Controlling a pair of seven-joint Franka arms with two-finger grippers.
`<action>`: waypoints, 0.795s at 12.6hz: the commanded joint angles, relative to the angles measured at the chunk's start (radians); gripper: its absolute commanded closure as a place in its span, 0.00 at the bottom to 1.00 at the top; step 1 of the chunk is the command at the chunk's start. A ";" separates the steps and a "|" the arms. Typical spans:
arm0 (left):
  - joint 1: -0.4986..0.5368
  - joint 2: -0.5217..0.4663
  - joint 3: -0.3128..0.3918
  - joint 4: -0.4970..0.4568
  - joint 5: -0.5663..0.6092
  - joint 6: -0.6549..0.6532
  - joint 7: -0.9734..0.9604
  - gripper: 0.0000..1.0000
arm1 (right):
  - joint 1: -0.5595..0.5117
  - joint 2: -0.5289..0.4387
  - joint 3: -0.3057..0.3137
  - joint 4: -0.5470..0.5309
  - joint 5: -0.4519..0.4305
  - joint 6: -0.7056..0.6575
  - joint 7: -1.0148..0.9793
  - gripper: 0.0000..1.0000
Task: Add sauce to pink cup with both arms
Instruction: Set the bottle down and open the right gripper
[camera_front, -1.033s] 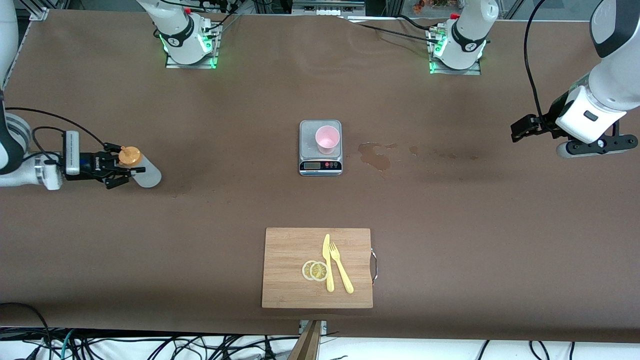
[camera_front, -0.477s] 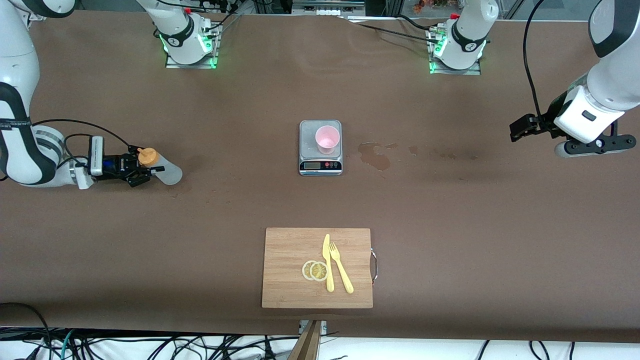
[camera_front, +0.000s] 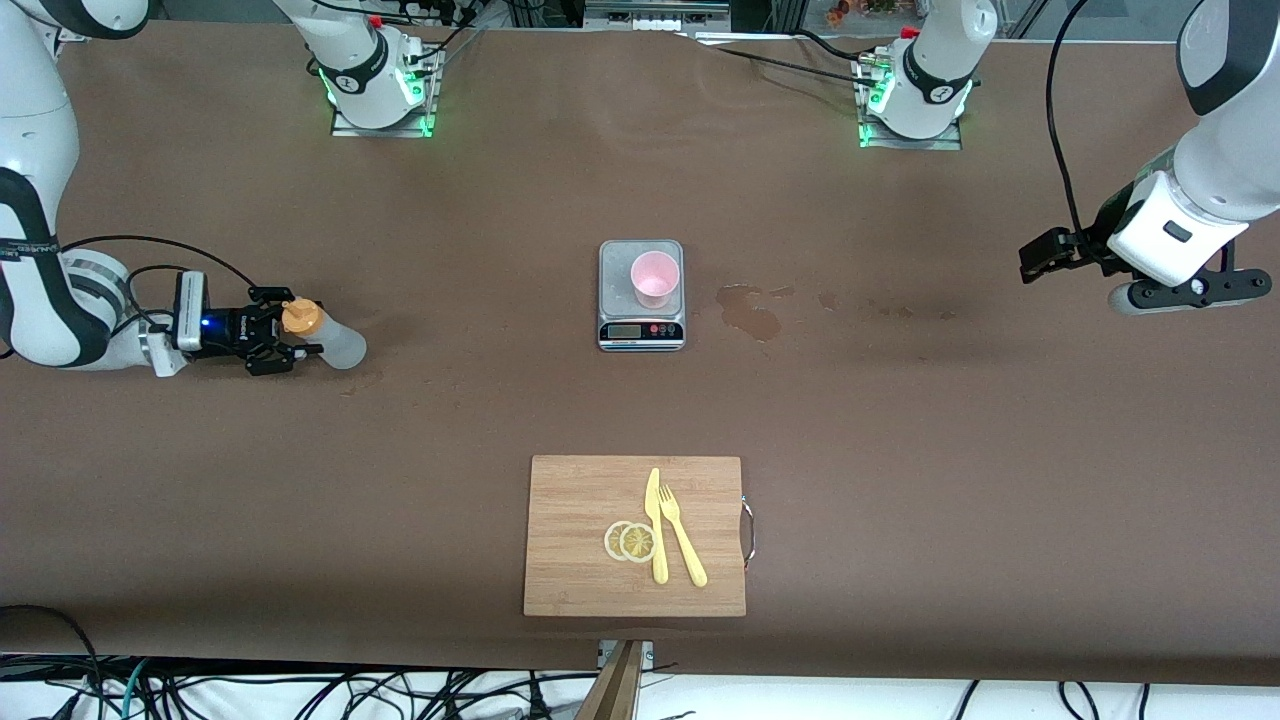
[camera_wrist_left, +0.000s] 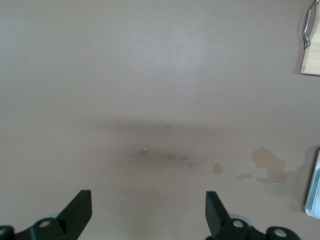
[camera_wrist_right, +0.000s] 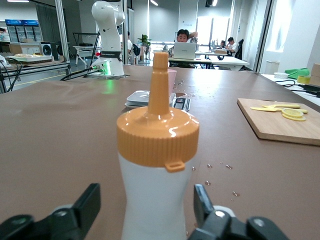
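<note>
Barely shifted since earlier, right tool straddles the sauce unclamped — left tool waits, spread over bare table.

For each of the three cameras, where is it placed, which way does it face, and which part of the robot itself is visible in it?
Front view: high, across the table, facing both arm bases; shows both arms, the right gripper around the sauce and the left gripper waiting open over bare table.
Left wrist view: looks down on the table and brown stain; its own fingertips show.
Right wrist view: looks level across the table past the sauce toward the pink cup on the scale; its open fingers flank the bottle.
Shared: the stain, scale and cutting board.
</note>
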 joint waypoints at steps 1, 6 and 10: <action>-0.001 -0.021 0.000 -0.015 -0.007 -0.010 0.023 0.00 | -0.008 -0.018 -0.007 0.030 0.007 -0.010 0.034 0.00; -0.001 -0.021 0.000 -0.015 -0.007 -0.010 0.023 0.00 | -0.008 -0.214 -0.062 0.052 -0.174 -0.024 0.184 0.00; -0.001 -0.020 0.000 -0.015 -0.007 -0.010 0.023 0.00 | -0.006 -0.473 -0.079 0.032 -0.383 -0.025 0.483 0.00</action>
